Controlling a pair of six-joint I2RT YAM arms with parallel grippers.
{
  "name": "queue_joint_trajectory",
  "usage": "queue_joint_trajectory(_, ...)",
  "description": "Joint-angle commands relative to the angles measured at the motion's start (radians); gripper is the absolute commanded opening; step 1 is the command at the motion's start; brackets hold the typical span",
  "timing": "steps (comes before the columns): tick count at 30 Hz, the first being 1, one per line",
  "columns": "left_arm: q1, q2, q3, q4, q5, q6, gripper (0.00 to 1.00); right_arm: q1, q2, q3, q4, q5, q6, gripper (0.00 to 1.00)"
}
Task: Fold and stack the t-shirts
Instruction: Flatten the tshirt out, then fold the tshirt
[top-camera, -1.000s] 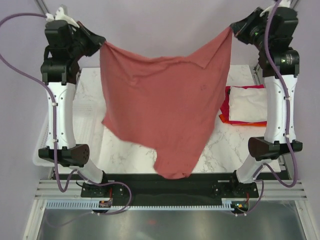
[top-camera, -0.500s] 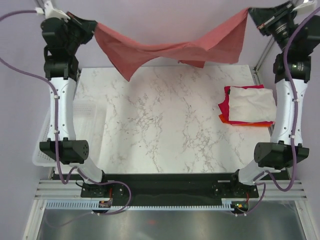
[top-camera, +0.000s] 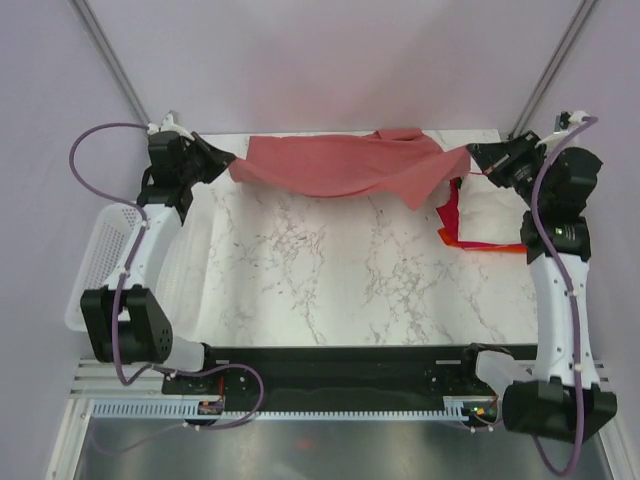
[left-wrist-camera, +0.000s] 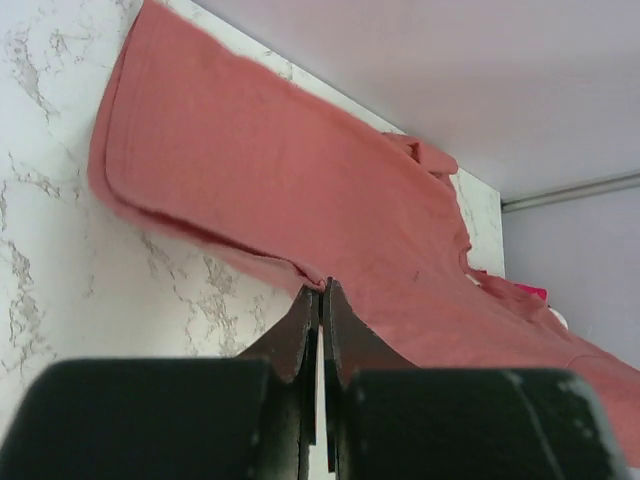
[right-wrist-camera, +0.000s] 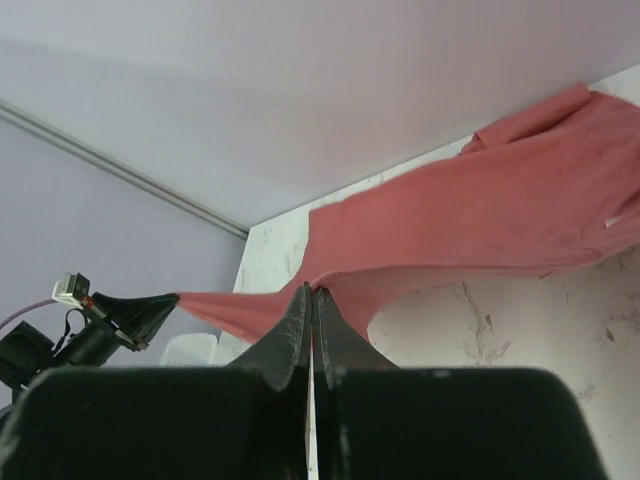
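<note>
The salmon-red t-shirt stretches low across the far edge of the marble table, partly lying on it. My left gripper is shut on its left corner, and the shirt spreads away from the pinched fingertips. My right gripper is shut on the right corner; the shirt runs from its tips toward the left gripper. A pile of folded t-shirts lies at the right: cream-white on top, magenta and orange edges showing beneath.
A white mesh basket hangs off the table's left edge beside the left arm. The marble table is bare in front of the shirt. Frame posts rise at both far corners.
Both arms have swung down, carrying the shirt from hanging high in front of the camera to a low stretch across the table's far edge. Both grips stayed shut.
</note>
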Motion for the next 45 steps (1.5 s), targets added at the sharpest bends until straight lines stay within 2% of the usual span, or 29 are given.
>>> queue_joint_trajectory(1,-0.008,-0.190,-0.131,0.114,0.017,0.002,0.02,-0.004,-0.155,-0.083,-0.026,0.018,-0.065,0.00)
queue_joint_trajectory(5,-0.009,-0.361,-0.382,0.103,-0.005,-0.003,0.02,-0.004,-0.295,-0.162,-0.207,0.007,-0.150,0.00)
queue_joint_trajectory(10,-0.008,-0.574,-0.573,-0.009,-0.011,-0.015,0.02,-0.004,-0.479,-0.210,-0.411,0.024,-0.252,0.00)
queue_joint_trajectory(12,-0.009,-0.626,-0.604,-0.071,-0.069,-0.038,0.02,-0.002,-0.519,-0.225,-0.497,0.030,-0.272,0.00)
queue_joint_trajectory(14,-0.008,-0.700,-0.636,-0.170,-0.128,-0.076,0.02,-0.002,-0.576,-0.251,-0.535,0.042,-0.280,0.00)
queue_joint_trajectory(15,-0.008,-0.723,-0.648,-0.193,-0.191,-0.092,0.02,-0.001,-0.593,-0.264,-0.540,0.052,-0.277,0.00)
queue_joint_trajectory(18,-0.006,-0.781,-0.711,-0.213,-0.261,-0.165,0.02,0.000,-0.616,-0.322,-0.519,0.059,-0.262,0.00)
queue_joint_trajectory(23,-0.008,-0.726,-0.748,-0.175,-0.262,-0.222,0.02,0.000,-0.484,-0.330,-0.491,0.139,-0.291,0.00)
queue_joint_trajectory(30,-0.006,-0.558,-0.720,-0.095,-0.233,-0.195,0.02,0.030,-0.231,-0.299,-0.361,0.179,-0.260,0.00)
queue_joint_trajectory(32,-0.006,-0.521,-0.691,-0.095,-0.248,-0.178,0.02,0.081,-0.187,-0.261,-0.349,0.254,-0.259,0.00)
queue_joint_trajectory(37,-0.008,-0.413,-0.630,-0.095,-0.265,-0.156,0.02,0.151,-0.026,-0.169,-0.316,0.331,-0.262,0.00)
queue_joint_trajectory(45,-0.006,-0.278,-0.556,-0.095,-0.287,-0.119,0.02,0.156,0.172,-0.012,-0.306,0.401,-0.285,0.00)
